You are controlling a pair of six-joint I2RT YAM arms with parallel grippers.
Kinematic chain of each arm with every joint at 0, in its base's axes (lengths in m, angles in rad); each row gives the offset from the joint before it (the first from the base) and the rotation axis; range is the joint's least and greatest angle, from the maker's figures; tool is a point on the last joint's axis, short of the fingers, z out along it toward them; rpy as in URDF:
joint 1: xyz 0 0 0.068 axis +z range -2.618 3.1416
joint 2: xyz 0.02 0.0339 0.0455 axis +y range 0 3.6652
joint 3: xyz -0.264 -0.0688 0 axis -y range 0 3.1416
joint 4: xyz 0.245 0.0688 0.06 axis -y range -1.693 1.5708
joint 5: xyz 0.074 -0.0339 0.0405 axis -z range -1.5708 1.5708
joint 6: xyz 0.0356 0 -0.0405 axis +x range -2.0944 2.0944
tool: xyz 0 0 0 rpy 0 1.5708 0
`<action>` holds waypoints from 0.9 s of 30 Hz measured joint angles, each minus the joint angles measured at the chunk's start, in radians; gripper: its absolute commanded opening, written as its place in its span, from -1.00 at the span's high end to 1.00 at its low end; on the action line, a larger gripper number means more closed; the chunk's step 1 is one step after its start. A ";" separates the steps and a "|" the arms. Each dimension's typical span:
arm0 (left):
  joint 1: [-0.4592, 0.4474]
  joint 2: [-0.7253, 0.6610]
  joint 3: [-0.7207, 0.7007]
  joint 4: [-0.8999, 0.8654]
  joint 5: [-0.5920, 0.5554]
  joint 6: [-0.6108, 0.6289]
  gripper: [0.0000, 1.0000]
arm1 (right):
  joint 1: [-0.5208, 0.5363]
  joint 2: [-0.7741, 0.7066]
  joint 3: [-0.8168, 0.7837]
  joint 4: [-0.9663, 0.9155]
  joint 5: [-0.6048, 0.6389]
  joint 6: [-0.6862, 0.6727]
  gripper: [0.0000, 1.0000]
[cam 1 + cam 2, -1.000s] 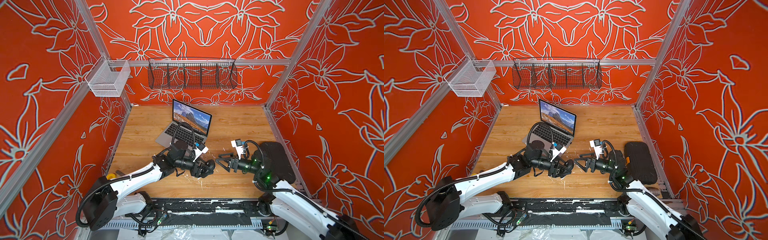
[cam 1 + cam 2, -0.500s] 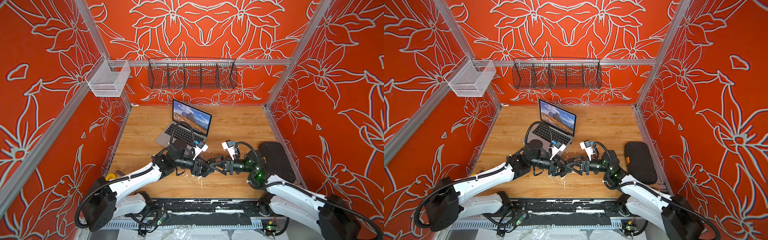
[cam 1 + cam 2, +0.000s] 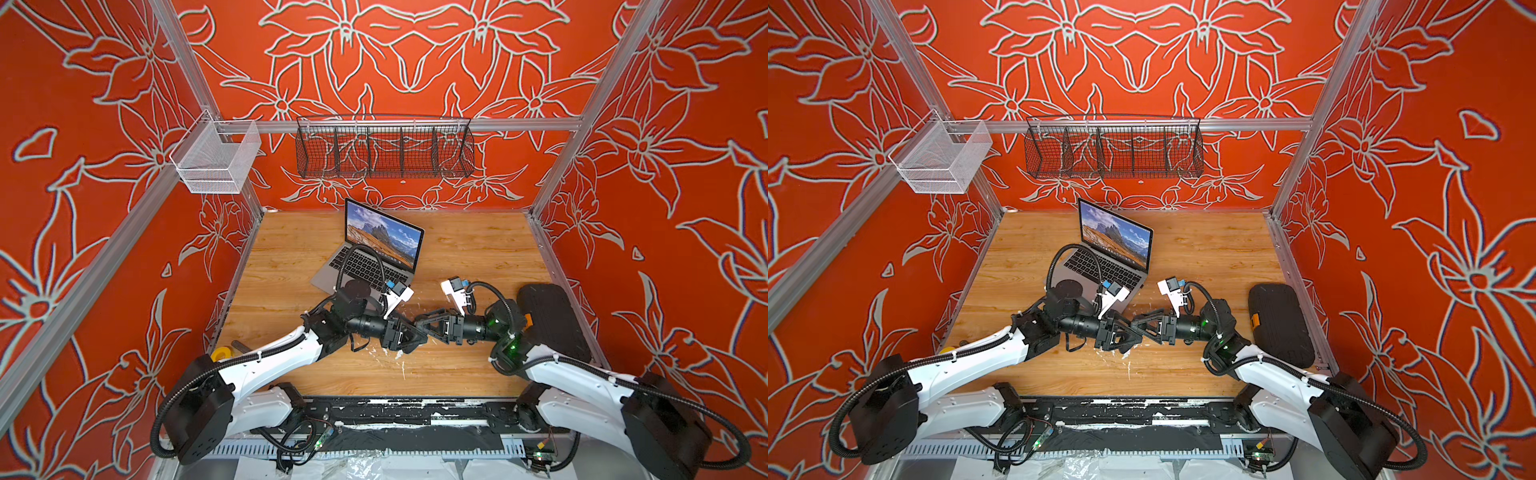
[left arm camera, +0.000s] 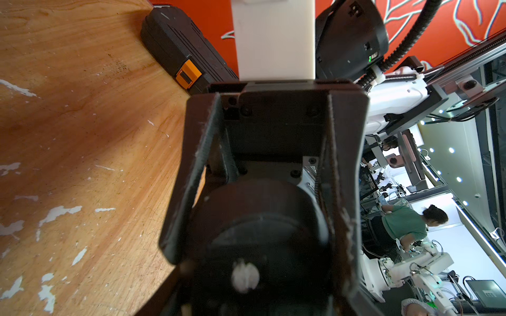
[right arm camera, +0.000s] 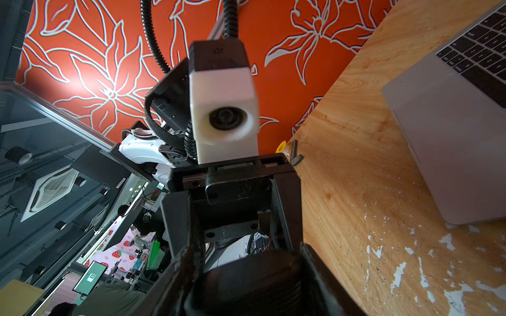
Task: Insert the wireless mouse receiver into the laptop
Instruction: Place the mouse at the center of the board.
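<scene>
The wireless mouse receiver cannot be made out. The laptop (image 3: pixel 384 237) stands open on the tabletop (image 3: pixel 457 249), at eleven o'clock from the meeting grippers. The left gripper (image 3: pixel 417 338) clamps a black mouse (image 4: pixel 260 232); the right gripper (image 3: pixel 424 324) straddles it, jaws apart, contact unclear.

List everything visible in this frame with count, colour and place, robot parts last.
laptop: 1, silver-grey, open, mid-table toward the back
table: 1, wood
case: 1, black with orange latch, table's right edge
wire basket: 1, black, back wall
mesh basket: 1, white, left rail
yellow item: 1, table's front-left edge
grey piece: 1, beside the yellow item
mouse: 1, black, held off the table between both tools
left tool: 1, black, shut on the mouse
right tool: 1, black, jaws around the mouse, grip unclear
</scene>
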 measured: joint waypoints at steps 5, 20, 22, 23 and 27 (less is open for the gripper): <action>0.000 0.013 -0.011 0.018 -0.016 0.001 -1.00 | 0.003 -0.047 -0.004 -0.088 0.058 -0.034 0.44; 0.102 -0.143 -0.084 -0.283 -0.507 0.119 -0.95 | -0.041 0.013 0.274 -1.172 0.627 -0.301 0.69; 0.149 -0.139 -0.038 -0.373 -0.635 0.140 -0.95 | -0.039 0.111 0.333 -1.260 0.709 -0.319 0.54; 0.180 -0.134 -0.018 -0.407 -0.680 0.144 -0.95 | -0.038 0.160 0.359 -1.293 0.745 -0.326 0.45; 0.344 -0.122 0.030 -0.485 -0.867 0.165 -0.95 | -0.036 0.321 0.435 -1.349 0.857 -0.356 -0.26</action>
